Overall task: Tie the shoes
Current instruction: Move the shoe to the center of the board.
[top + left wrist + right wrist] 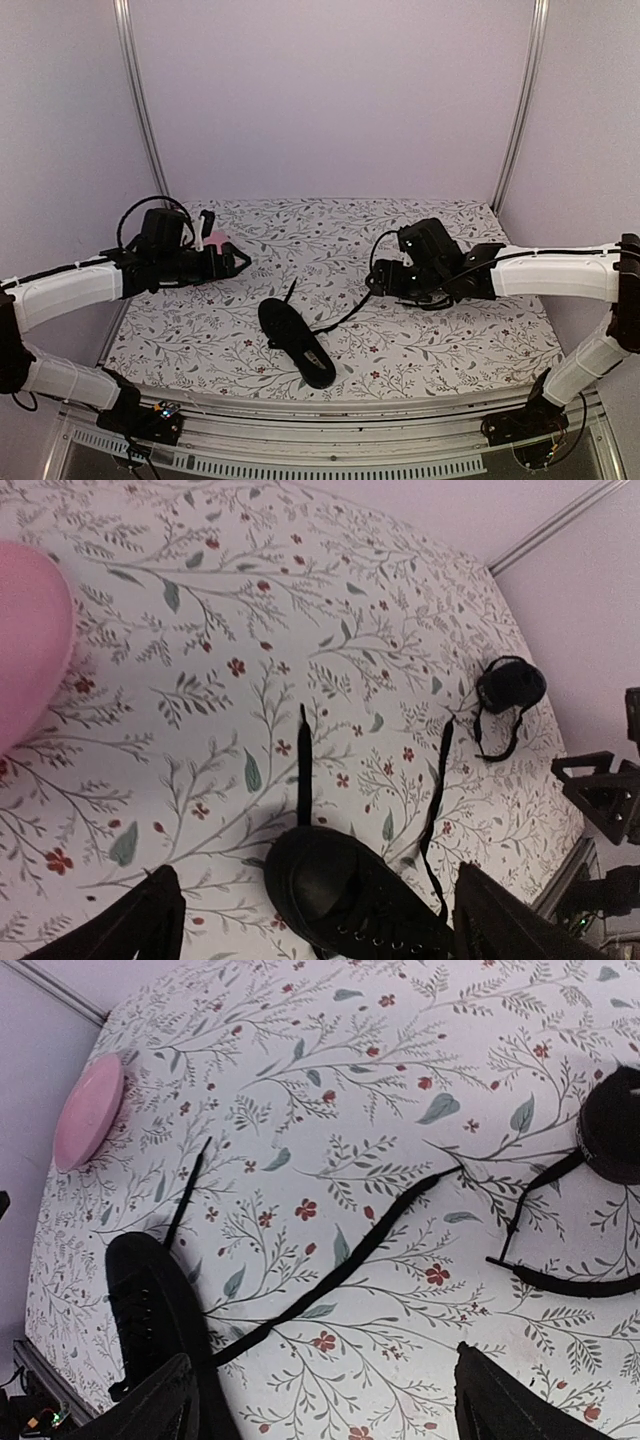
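Left gripper (318,868): my fingers stand wide apart with nothing between them. It hangs above the table, just in front of the pink plate.
Right gripper (323,1351): my fingers are spread wide here too and grip nothing. It hangs over the right half of the table.
Shoe (297,343): a black shoe lies flat and slantwise on the flowered table (430,340), near the front edge, between my two grippers. Its rounded toe is the end nearer my left gripper.
Short lace (290,293): runs straight out past the toe toward the back of the table, loose.
Long lace (345,316): trails from the same shoe across the cloth toward my right gripper and lies flat. The two laces are apart and not knotted.
Pink plate (216,240): at the far left of the table, well apart from the shoe.
Round black object: on the cloth under my right arm, with a strap or lace. I cannot tell what it is.
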Tool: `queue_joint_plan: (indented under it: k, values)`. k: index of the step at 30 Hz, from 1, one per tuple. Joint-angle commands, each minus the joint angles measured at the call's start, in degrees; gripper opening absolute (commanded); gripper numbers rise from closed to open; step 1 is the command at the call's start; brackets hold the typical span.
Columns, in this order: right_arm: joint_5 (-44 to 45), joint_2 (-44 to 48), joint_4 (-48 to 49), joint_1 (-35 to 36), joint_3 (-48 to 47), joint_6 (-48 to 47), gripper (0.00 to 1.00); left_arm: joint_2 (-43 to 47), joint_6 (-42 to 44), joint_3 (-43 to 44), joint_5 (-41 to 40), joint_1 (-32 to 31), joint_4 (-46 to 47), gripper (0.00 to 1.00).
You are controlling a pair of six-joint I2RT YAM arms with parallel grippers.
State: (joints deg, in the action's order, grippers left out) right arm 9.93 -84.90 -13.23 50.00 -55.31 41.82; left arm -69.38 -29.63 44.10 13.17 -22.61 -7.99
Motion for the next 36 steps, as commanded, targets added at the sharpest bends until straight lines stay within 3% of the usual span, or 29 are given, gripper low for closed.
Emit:
queue_joint_plan:
  k: [1, 8, 14, 29, 32, 36]
  values:
    - [0.52, -6.63, -4.93, -1.97, -3.42, 3.78, 0.86, -0.87, -13.93, -5.52, -0.52, -8.07, 4.05, 0.92]
    - [2.97, -19.26, -8.4, -2.25, -13.47, 0.58, 0.79, 1.71, -24.9, -12.76, -1.6, -14.97, 4.37, 0.91]
    - [8.23, -28.57, -13.66, -2.53, -22.03, 1.89, 0.75, 2.36, -29.98, -19.04, 1.21, -15.87, 10.09, 0.91]
    - [9.44, -37.55, -14.6, -3.84, -27.8, 3.91, 0.53, -8.61, -24.51, -15.44, 2.29, -16.01, 15.43, 0.87]
    - [10.04, -39.37, -14.83, -3.93, -28.85, 3.48, 0.41, -10.88, -23.21, -14.24, 2.48, -16.06, 16.32, 0.87]
    - [11.79, -40.8, -15.62, -4.19, -29.42, 2.72, 0.09, -14.53, -21.9, -13.1, 3.21, -16.06, 18.79, 0.87]
